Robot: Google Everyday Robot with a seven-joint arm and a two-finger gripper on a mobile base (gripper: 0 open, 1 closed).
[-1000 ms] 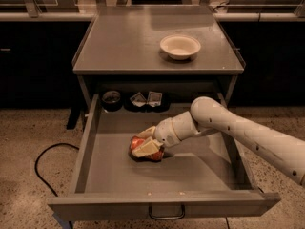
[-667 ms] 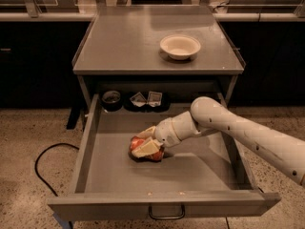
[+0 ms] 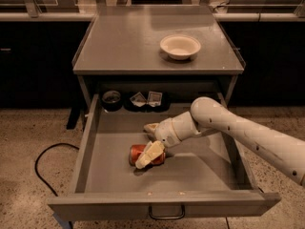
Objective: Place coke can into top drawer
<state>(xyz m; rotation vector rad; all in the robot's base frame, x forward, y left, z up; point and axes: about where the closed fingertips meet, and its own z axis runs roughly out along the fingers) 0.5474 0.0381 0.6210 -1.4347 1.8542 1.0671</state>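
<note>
The coke can [image 3: 138,153] lies on its side on the floor of the open top drawer [image 3: 195,175], left of the middle. The drawer is pulled out, and its dark wire handle [image 3: 166,213] shows on the front. My gripper [image 3: 149,141] reaches in from the right on the white arm and sits right over the can. Its fingers are spread. The lower finger [image 3: 148,154] lies across the front of the can, and the upper finger [image 3: 151,127] stands clear behind it.
A white bowl [image 3: 180,46] sits on the cabinet's flat top [image 3: 128,37]. A dark round cup [image 3: 112,98] and two small packets [image 3: 147,99] sit at the back of the drawer. A black cable [image 3: 44,168] curls on the floor at left.
The fingers have spread apart and the can has come to rest on the drawer floor. The arm has barely moved.
</note>
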